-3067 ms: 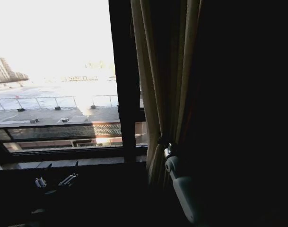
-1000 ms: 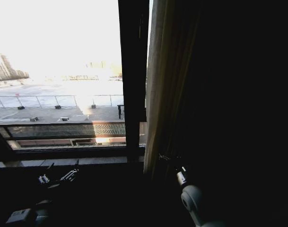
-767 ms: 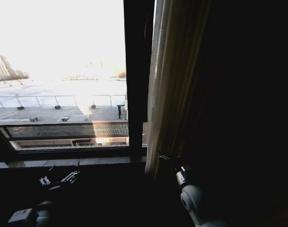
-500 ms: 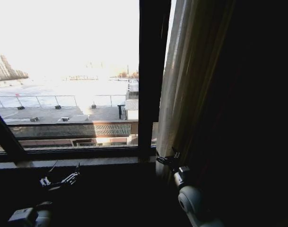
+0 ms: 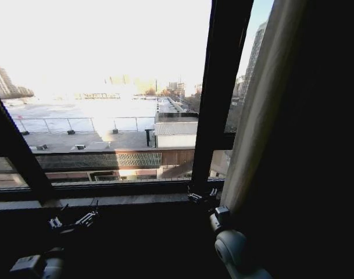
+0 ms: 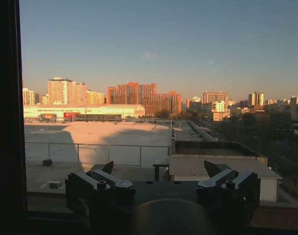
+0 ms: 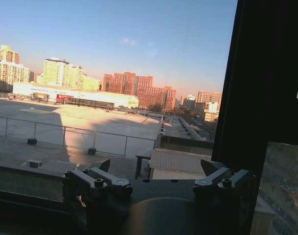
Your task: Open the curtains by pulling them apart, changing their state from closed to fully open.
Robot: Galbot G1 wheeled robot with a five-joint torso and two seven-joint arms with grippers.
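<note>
One curtain (image 5: 264,116), a pale pleated panel, hangs bunched along the right of the window in the head view, with dark shadow to its right. My right gripper (image 5: 203,196) is low at the sill, just left of the panel's lower edge and apart from it. In the right wrist view this gripper (image 7: 158,169) is open with nothing between its fingers (image 7: 105,167). My left gripper (image 5: 72,221) rests low at the left below the sill. It (image 6: 160,169) is also open and empty, facing the glass.
A thick dark vertical window frame bar (image 5: 220,87) stands just left of the curtain, and a slanted dark bar (image 5: 20,151) crosses the left side. The sill (image 5: 107,199) runs along the bottom of the window. Rooftops and railings lie outside.
The frame bar and curtain have slid rightward in the picture as the camera moved. A strip of sky now shows between bar and curtain. The right gripper now sits left of the curtain's edge.
</note>
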